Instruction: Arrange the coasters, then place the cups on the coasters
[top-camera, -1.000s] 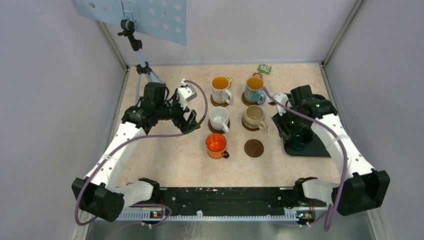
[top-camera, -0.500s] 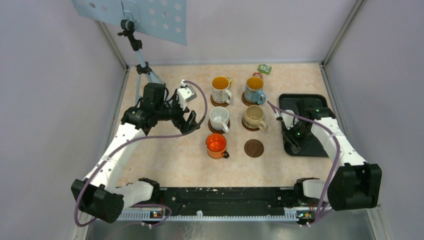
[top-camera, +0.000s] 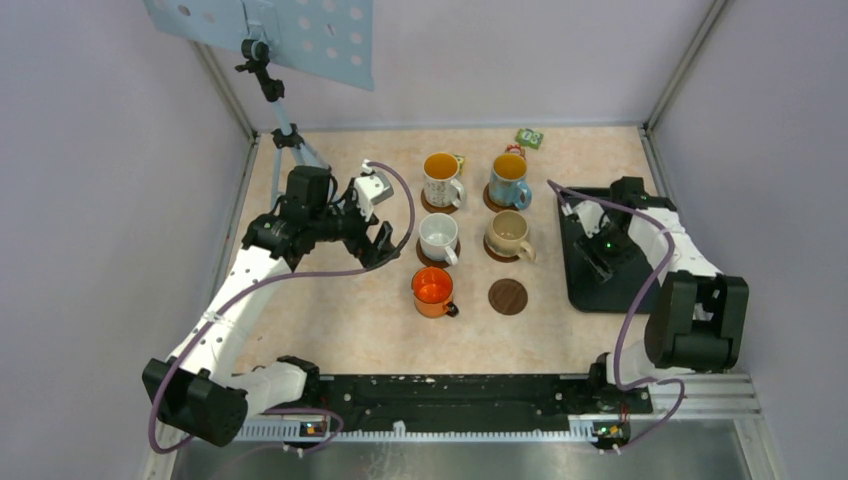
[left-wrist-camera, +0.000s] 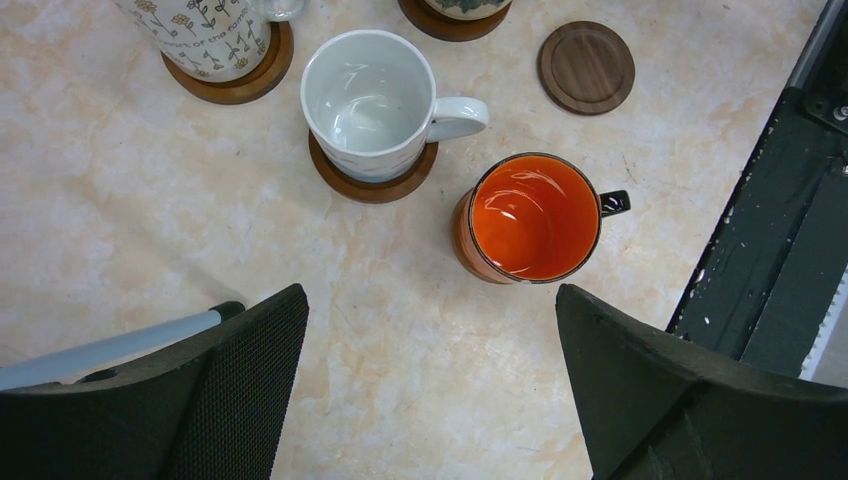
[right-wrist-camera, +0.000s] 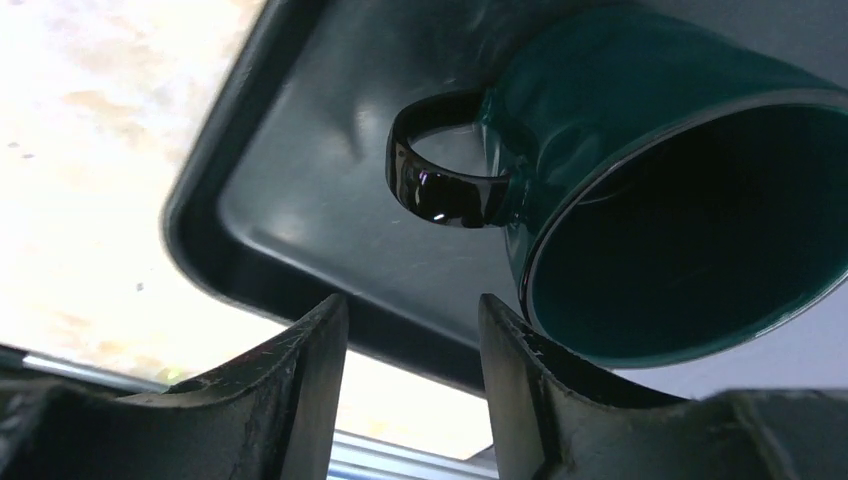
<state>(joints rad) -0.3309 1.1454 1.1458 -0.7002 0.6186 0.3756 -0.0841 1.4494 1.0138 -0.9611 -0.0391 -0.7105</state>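
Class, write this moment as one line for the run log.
left gripper: open, near orange mug | right gripper: open, by dark green mug handle, no grip | mug in black tray | bare coaster: waiting

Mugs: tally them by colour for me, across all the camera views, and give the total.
white patterned mug: 1
light blue mug: 1
plain white mug: 1
beige mug: 1
orange mug: 1
dark green mug: 1
Total: 6
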